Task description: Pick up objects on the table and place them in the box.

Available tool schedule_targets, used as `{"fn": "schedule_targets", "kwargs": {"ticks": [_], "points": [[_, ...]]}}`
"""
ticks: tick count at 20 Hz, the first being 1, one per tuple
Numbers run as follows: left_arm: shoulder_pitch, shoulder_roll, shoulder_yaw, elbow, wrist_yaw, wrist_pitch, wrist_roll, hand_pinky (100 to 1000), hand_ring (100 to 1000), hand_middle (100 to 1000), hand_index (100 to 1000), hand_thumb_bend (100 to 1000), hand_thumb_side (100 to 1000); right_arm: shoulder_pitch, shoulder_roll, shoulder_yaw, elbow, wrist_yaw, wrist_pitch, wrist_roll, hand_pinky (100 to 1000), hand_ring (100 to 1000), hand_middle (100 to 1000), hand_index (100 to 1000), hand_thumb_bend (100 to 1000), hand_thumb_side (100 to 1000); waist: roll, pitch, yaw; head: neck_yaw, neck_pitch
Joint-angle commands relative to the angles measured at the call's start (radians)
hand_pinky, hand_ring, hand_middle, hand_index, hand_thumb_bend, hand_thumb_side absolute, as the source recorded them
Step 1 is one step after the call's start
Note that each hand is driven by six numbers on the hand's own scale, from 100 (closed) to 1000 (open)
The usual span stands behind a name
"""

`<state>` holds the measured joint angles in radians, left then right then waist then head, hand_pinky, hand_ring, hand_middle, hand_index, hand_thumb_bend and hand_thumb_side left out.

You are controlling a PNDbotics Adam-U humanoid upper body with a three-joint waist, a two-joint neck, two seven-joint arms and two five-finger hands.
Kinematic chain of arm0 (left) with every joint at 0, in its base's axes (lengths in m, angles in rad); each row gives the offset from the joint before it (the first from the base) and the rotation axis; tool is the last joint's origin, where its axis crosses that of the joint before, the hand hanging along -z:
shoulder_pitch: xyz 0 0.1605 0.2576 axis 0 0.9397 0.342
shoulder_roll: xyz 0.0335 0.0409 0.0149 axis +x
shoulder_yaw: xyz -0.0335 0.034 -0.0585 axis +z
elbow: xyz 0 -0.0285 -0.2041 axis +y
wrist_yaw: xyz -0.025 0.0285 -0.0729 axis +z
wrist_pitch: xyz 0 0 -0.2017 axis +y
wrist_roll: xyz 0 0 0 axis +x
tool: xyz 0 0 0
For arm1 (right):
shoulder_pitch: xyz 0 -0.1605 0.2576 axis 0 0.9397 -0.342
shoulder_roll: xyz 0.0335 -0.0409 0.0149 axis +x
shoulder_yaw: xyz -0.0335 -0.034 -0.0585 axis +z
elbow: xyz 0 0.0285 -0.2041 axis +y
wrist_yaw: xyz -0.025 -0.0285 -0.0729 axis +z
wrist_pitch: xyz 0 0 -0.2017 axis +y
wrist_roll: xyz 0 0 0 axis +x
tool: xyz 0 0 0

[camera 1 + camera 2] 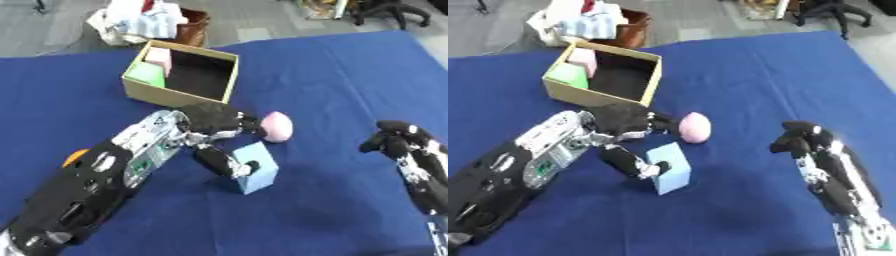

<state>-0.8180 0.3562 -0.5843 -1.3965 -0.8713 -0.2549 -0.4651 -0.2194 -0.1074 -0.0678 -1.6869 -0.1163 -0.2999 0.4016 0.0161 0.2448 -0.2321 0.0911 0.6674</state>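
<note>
An open cardboard box (173, 96) stands at the back left of the blue table, with a pink block (158, 56) and a green block (145, 75) in its left corner. In front of it lie a pink egg-shaped thing (277, 126) and a light blue block (259, 173). My left hand (213, 120) hovers between them, open. Its fingers (252, 125) reach up to the pink thing and its thumb (229, 164) lies on the blue block's top face. My right hand (801, 138) hangs at the right, fingers curled, holding nothing.
An orange thing (74, 157) peeks out from under my left forearm. Beyond the table's far edge stand a brown basket (193, 29) with cloths and a dark chair (391, 10). Blue cloth (332, 80) covers the table.
</note>
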Motion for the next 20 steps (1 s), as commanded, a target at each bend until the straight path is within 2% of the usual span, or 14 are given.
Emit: {"fn": "schedule_targets", "kwargs": {"ticks": [1, 7, 13, 18, 20], "points": [[-0.010, -0.009, 0.000, 0.002, -0.023, -0.018, 0.009, 828, 810, 817, 930, 248, 899, -0.008, -0.008, -0.005, -0.020, 0.003, 0.001, 0.001, 625, 595, 546, 757, 100, 470, -0.005, -0.029, 0.000, -0.002, 0.000], [-0.003, -0.017, -0.013, -0.001, -0.014, -0.042, -0.029, 824, 801, 814, 933, 235, 939, -0.007, -0.008, -0.004, -0.019, 0.004, 0.001, 0.002, 625, 594, 545, 757, 100, 470, -0.003, -0.030, -0.001, -0.003, 0.000], [0.003, -0.012, -0.020, -0.011, -0.026, -0.063, -0.082, 794, 755, 793, 936, 225, 758, -0.006, -0.008, -0.002, -0.019, 0.005, 0.003, 0.005, 625, 594, 545, 757, 100, 470, 0.000, -0.031, -0.001, -0.004, -0.001], [0.011, -0.011, -0.021, -0.009, -0.032, -0.084, -0.109, 747, 678, 762, 932, 198, 657, -0.004, -0.008, -0.001, -0.017, 0.005, 0.003, 0.007, 625, 594, 544, 757, 100, 470, 0.000, -0.030, 0.000, -0.005, -0.001], [0.014, -0.009, -0.018, -0.012, -0.024, -0.084, -0.113, 710, 611, 721, 920, 148, 504, -0.003, -0.007, -0.002, -0.017, 0.006, 0.003, 0.007, 625, 594, 544, 757, 100, 470, -0.001, -0.030, 0.000, -0.006, -0.001]]}}
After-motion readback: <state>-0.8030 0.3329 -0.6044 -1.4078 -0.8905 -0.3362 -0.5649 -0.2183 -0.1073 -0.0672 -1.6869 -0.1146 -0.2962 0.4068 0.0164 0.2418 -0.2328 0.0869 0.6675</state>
